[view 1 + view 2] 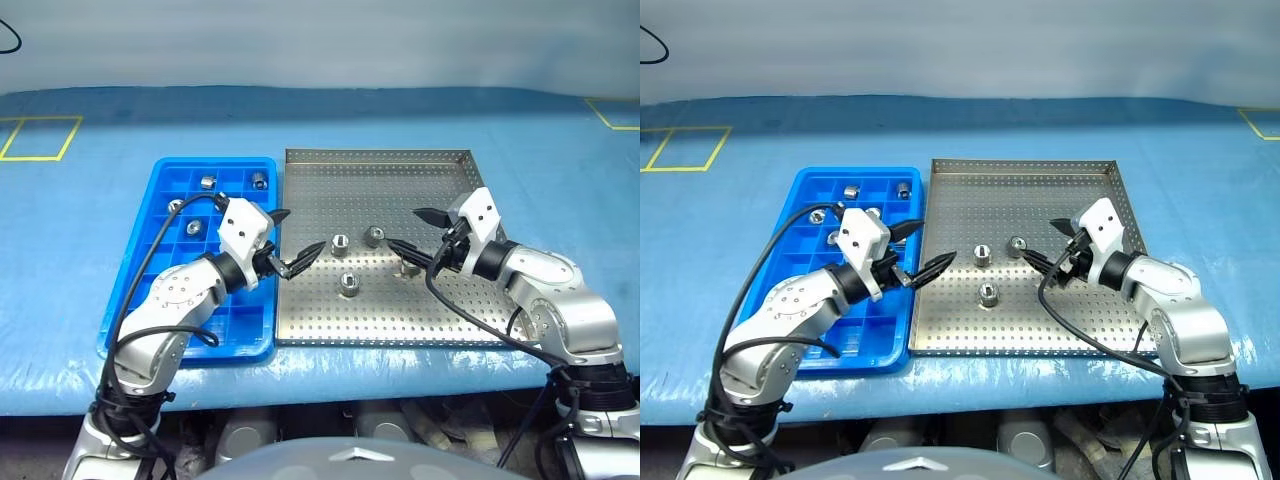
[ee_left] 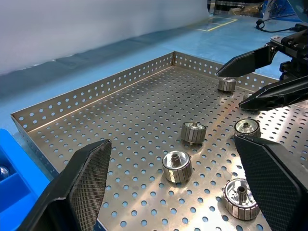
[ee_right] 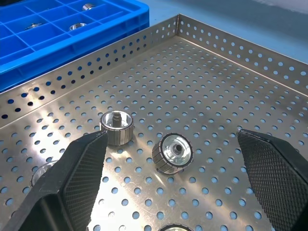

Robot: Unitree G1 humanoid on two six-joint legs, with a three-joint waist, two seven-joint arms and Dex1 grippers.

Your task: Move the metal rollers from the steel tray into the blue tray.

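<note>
Blue tabletop (image 1: 400, 120): both tools (left (image 1: 290, 243), right (image 1: 418, 233)) gape wide, empty.

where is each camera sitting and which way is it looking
Left and right eye views: on the head, looking forward and down at the steel tray and blue tray; both arms show, left claw and right claw open.
Left wrist view: on the left wrist, looking across the steel tray at metal rollers; own fingers show.
Right wrist view: on the right wrist, facing the rollers and blue tray.
Shared: the steel tray.
</note>
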